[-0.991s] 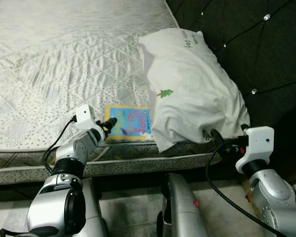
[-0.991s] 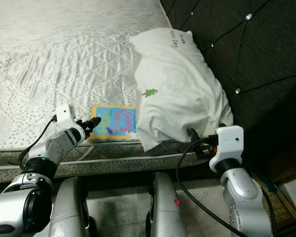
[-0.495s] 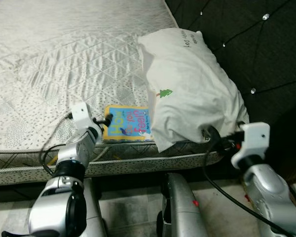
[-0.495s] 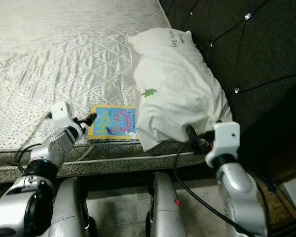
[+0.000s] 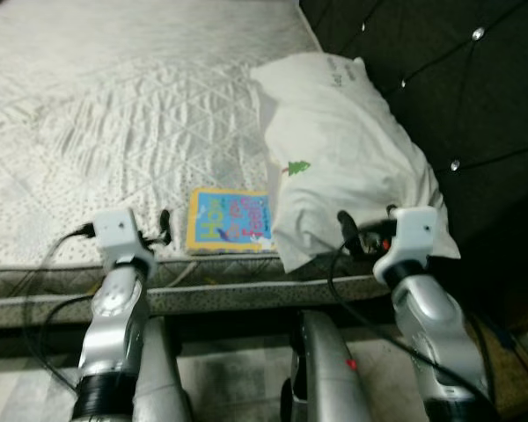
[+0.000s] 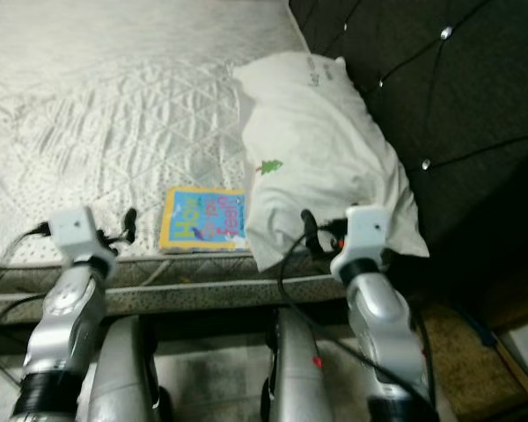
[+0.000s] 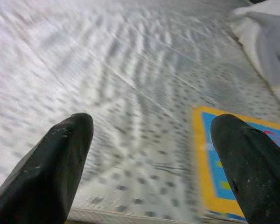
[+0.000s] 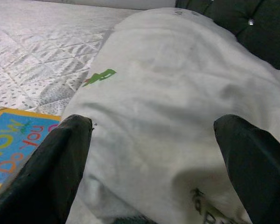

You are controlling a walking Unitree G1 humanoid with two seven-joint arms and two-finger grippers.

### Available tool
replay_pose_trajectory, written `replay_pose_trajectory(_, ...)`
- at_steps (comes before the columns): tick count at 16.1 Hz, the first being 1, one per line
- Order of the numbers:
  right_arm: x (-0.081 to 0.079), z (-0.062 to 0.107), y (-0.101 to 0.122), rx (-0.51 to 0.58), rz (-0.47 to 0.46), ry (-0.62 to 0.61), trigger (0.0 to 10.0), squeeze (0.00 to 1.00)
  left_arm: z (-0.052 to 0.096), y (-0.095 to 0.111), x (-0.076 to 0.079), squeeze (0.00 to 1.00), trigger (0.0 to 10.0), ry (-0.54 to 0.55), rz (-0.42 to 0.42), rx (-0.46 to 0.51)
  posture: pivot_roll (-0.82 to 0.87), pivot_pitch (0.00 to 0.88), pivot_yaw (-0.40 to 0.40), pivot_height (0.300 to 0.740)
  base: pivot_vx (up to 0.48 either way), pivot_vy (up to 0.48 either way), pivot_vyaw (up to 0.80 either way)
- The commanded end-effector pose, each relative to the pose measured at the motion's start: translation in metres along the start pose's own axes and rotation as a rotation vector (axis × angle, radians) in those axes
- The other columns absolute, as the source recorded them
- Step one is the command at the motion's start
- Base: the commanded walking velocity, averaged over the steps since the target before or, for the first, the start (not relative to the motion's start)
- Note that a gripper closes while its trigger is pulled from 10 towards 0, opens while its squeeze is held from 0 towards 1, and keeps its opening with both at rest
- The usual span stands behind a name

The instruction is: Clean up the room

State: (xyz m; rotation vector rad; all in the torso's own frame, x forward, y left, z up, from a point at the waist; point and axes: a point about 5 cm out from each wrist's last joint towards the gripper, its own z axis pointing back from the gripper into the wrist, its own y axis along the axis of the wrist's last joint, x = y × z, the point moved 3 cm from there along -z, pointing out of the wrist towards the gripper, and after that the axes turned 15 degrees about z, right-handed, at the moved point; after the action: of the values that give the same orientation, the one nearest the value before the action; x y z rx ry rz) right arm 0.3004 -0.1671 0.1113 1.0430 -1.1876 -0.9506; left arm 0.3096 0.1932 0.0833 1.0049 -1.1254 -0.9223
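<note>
Lying on quilted mattress, book (near pillow)

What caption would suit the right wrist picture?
Open right gripper faces a white pillow, a colourful book lying beside it on the mattress.

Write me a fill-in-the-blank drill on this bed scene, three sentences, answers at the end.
1. The book lies flat on the mattress, right beside the white ____.
2. The small tree printed on the pillow is coloured ____.
3. In the left wrist view the fingers of the left gripper stand wide ____, with nothing between them, and the right gripper points at the pillow.

Answers: pillow; green; open
</note>
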Motion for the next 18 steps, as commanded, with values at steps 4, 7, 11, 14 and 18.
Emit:
replay_pose_trajectory(4,-0.008,-0.025,0.015,0.072,-0.041,-0.016,10.0,0.0,0.012,0.02,0.025,0.0,10.0,-0.096,-0.15,0.109,0.05,0.0,-0.024,0.549,0.0,0.0,0.0)
replay_pose_trajectory(7,-0.016,-0.035,0.028,0.117,-0.105,-0.039,10.0,0.0,0.013,0.033,0.034,0.0,10.0,-0.124,-0.15,0.154,0.03,0.0,-0.008,0.583,0.0,0.0,0.0)
replay_pose_trajectory(11,-0.022,-0.023,0.025,0.123,-0.112,-0.038,10.0,0.0,0.014,0.022,0.022,0.0,10.0,-0.111,-0.184,0.114,0.0,0.0,0.015,0.636,0.0,0.0,0.0)
replay_pose_trajectory(14,-0.011,-0.02,0.008,0.08,-0.099,-0.083,10.0,0.0,0.017,0.023,0.032,0.0,10.0,-0.176,-0.196,0.132,0.0,0.0,0.007,0.67,0.0,0.0,0.0)
replay_pose_trajectory(18,-0.007,-0.018,0.012,0.083,-0.084,-0.087,10.0,0.0,0.017,0.025,0.038,0.0,10.0,-0.213,-0.186,0.128,0.0,0.0,-0.01,0.714,0.0,0.0,0.0)
